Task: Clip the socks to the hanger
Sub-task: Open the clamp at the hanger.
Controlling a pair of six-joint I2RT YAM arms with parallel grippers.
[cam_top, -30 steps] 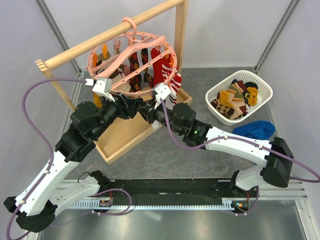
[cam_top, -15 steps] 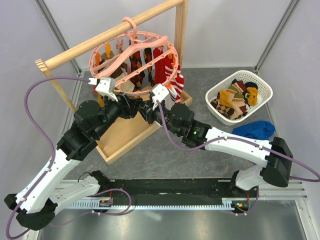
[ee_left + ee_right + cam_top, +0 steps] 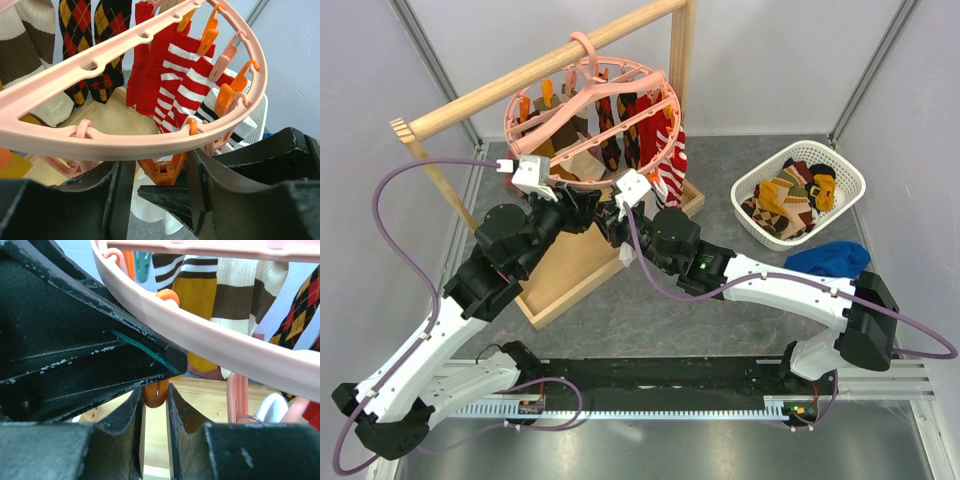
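Observation:
The salmon-pink hanger point(image 3: 582, 100) hangs by its hook from the wooden rail, with several socks point(image 3: 660, 150) clipped under it. In the left wrist view its ring point(image 3: 125, 142) crosses above an orange clip point(image 3: 167, 170), with red-and-white striped socks point(image 3: 180, 90) and argyle socks point(image 3: 80, 30) behind. My left gripper point(image 3: 160, 195) is open, its jaws either side of that clip. My right gripper point(image 3: 155, 410) is shut on the orange clip point(image 3: 156, 392) just under the ring point(image 3: 225, 347). Both grippers point(image 3: 582, 205) point(image 3: 607, 213) meet under the ring's near edge. A white cloth point(image 3: 150, 210) shows below them.
A white basket point(image 3: 850, 185) at the right holds more patterned socks point(image 3: 785, 200). A blue cloth point(image 3: 832, 258) lies in front of it. The wooden rail point(image 3: 520, 80) stands on a wooden base tray point(image 3: 570, 275) below the hanger.
The hanger has swung a little to the right and away. Both grippers have stayed under its near rim, the right one shifting left.

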